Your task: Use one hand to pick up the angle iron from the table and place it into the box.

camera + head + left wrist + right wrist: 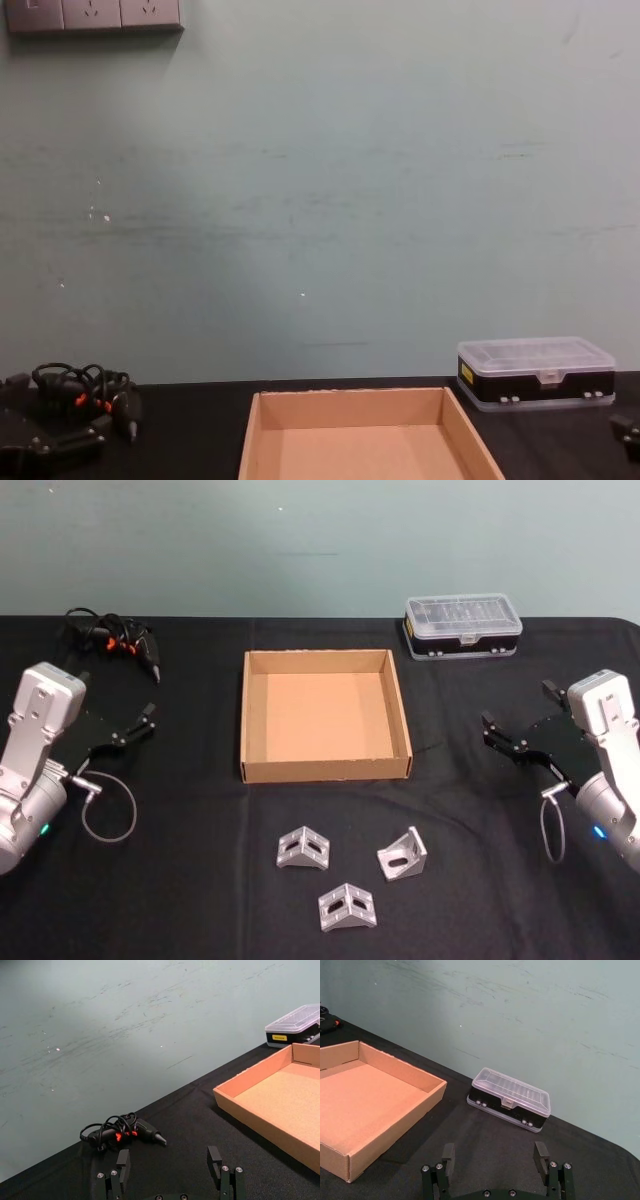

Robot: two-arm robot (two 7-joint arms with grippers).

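Observation:
Three silver angle irons lie on the black table (180,880) in front of the box: one on the left (303,848), one on the right (402,854), one nearest me (348,907). The brown cardboard box (325,770) sits mid-table with nothing in it; its walls also appear in the wrist views (260,1125) (395,1125) and the chest view (350,400). My left gripper (117,696) (168,1160) hovers open at the table's left side, well away from the irons. My right gripper (520,706) (494,1152) hovers open on the right, level with the box's front wall. Neither holds anything.
A clear-lidded plastic case (463,626) (510,1097) stands behind the box at the back right. A black tool with a coiled cable and orange marks (115,640) (122,1132) lies at the back left, just beyond my left gripper. A teal wall closes the far side.

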